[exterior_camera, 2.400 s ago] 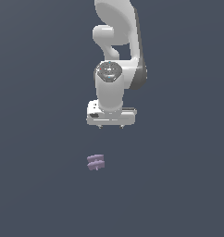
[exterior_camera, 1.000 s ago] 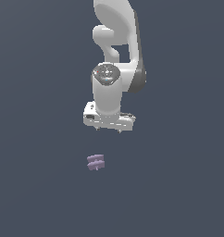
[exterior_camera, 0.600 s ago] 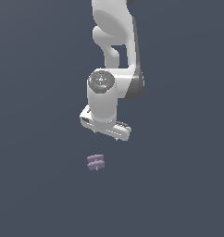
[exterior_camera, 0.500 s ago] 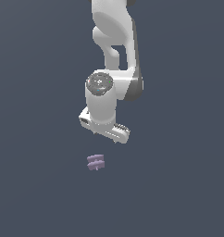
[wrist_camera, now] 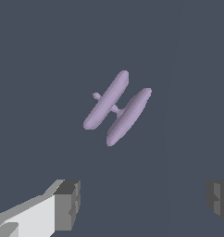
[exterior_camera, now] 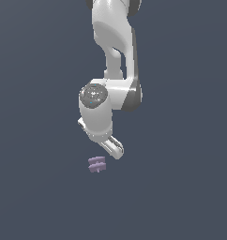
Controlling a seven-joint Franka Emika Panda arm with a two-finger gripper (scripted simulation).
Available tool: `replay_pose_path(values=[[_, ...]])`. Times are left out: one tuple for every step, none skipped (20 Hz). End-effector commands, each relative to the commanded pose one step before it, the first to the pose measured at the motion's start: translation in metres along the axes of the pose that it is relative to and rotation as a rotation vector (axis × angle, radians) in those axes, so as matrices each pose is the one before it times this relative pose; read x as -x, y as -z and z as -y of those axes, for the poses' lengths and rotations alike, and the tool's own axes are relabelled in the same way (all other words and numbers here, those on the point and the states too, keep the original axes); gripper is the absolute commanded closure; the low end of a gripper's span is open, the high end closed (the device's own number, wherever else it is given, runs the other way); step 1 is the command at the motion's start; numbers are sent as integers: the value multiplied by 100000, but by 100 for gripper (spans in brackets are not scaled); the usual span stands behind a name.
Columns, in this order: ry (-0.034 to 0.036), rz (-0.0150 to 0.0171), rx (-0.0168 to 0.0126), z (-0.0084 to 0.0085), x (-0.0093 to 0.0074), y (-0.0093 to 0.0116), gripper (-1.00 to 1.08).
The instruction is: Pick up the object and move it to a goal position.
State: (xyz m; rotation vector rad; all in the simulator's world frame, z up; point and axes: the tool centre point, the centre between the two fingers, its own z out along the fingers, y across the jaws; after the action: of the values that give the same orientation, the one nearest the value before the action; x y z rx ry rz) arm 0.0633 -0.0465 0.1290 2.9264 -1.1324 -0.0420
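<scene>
The object (exterior_camera: 97,164) is a tiny pale lilac piece of two short bars joined in the middle, lying on the dark grey floor. In the exterior view, the white arm's hand (exterior_camera: 102,138) hangs tilted just above it and slightly toward the exterior view's right, not touching it. The wrist view shows the object (wrist_camera: 117,108) lying diagonally, apart from the gripper (wrist_camera: 142,203). The gripper is open, with one dark fingertip (wrist_camera: 67,203) and the other at the frame edge, and nothing is between them.
A plain dark grey surface (exterior_camera: 181,187) fills both views. The white arm (exterior_camera: 113,47) comes down from the upper edge of the exterior view.
The arm has come down toward the object and its hand has turned and tilted. The object has not moved.
</scene>
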Motion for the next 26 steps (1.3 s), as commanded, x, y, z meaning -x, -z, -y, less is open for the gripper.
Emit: replay_pose_path(values=[[-7663,-167,-216,200,-784,-276,-92],[-2975,-70,-83,100,-294,-112,-92],[-2966,-72,-83,108,-288,-113,-92],[-2956,-75,-83,116,-281,-114,-92],[-2945,-77,-84,124,-273,-115,-92],[-2936,-80,-85,131,-266,-116,-92],[-2925,-82,-86,138,-258,-117,-92],[-2915,-84,-87,145,-250,-117,-92],[-2904,-86,-89,151,-242,-118,-92],[-2894,-88,-90,157,-233,-119,-92],[-2852,-89,-91,162,-222,-119,-92],[-2709,-86,-89,159,-203,-114,-92],[-2553,-82,-86,155,-184,-108,-92],[-2400,-78,-83,149,-167,-103,-92],[-2247,-74,-79,144,-150,-97,-92],[-2095,-70,-76,137,-135,-91,-92],[-1946,-66,-72,129,-121,-85,-92],[-1797,-61,-67,121,-108,-79,-92],[-1648,-56,-63,113,-95,-73,-92],[-1503,-52,-58,104,-85,-67,-92],[-1357,-47,-54,95,-74,-61,-92],[-1210,-42,-48,86,-63,-55,-92],[-1066,-37,-43,76,-54,-48,-92],[-925,-32,-38,66,-47,-42,-92],[-780,-27,-32,56,-38,-36,-92],[-636,-22,-26,47,-29,-29,-92]])
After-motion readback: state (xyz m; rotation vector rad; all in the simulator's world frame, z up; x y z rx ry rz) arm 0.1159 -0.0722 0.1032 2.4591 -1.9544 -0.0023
